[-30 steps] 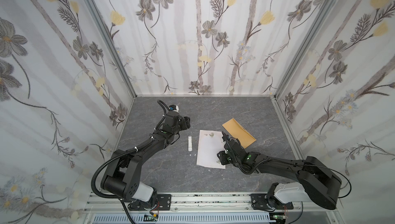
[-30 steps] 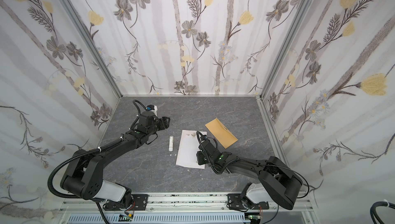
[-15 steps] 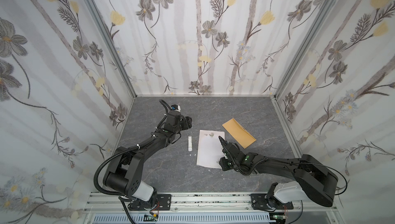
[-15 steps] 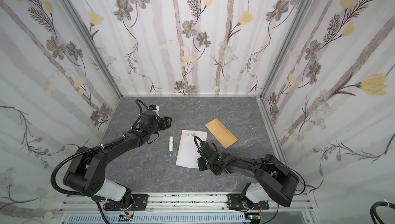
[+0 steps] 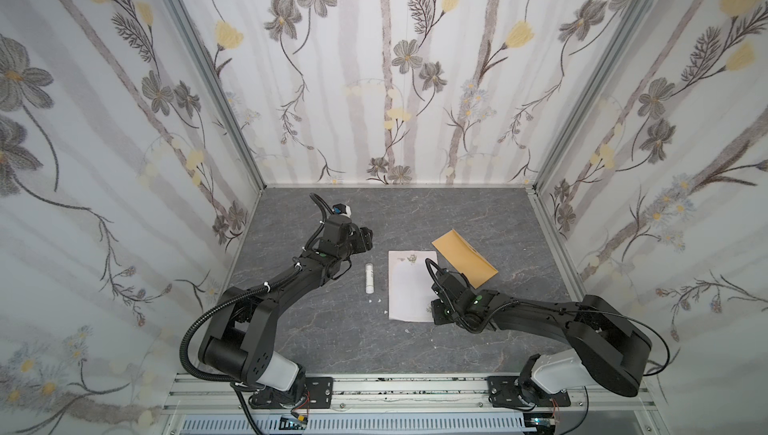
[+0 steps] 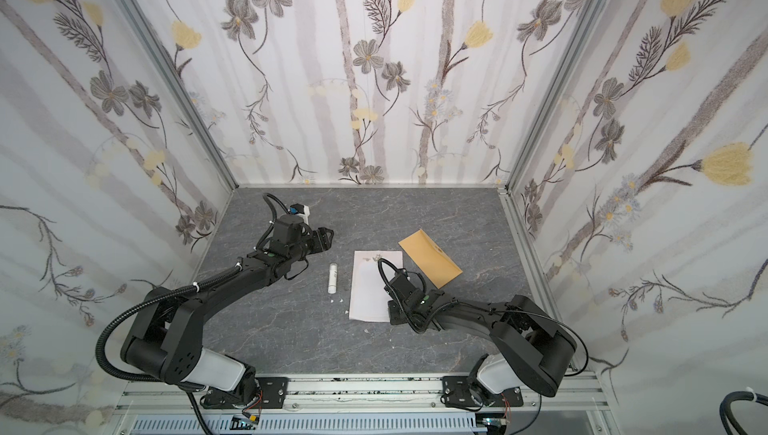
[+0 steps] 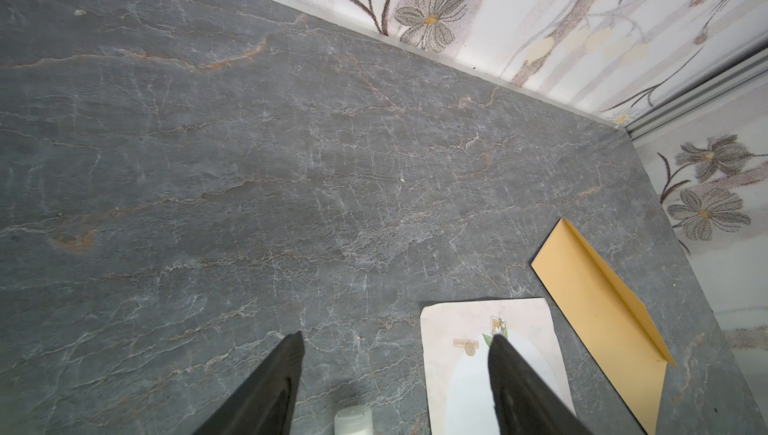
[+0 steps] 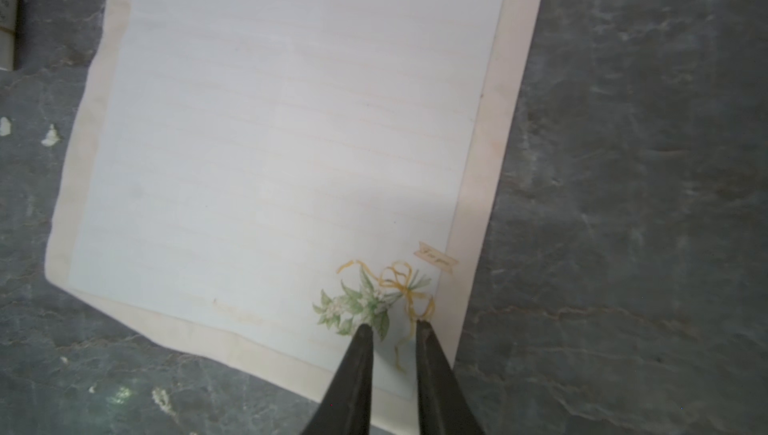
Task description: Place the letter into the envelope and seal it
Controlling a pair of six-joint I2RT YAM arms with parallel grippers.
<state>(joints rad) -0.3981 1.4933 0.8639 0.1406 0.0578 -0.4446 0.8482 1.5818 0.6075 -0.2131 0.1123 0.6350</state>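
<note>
On the left of the grey stone-look worktop (image 5: 332, 341), the left gripper (image 7: 395, 354) hangs low with its fingers (image 7: 286, 374) spread wide and gripping nothing, pointing toward the back wall. Just on its near side a small white tube (image 5: 368, 278) lies flat, its capped end showing between those fingers in the left wrist view. Next comes the letter (image 5: 407, 283), flat and printed side up near the middle of the worktop in both top views, a small floral print at its far edge and another at its near right corner. Over that near corner sits the right gripper (image 8: 394, 331), fingers (image 8: 359, 362) drawn close with a narrow gap, tips at the green sprig print; I cannot tell whether they press the sheet. Farthest right, the kraft-brown envelope (image 5: 463, 260) lies slantwise, just beside the letter's far right corner.
</note>
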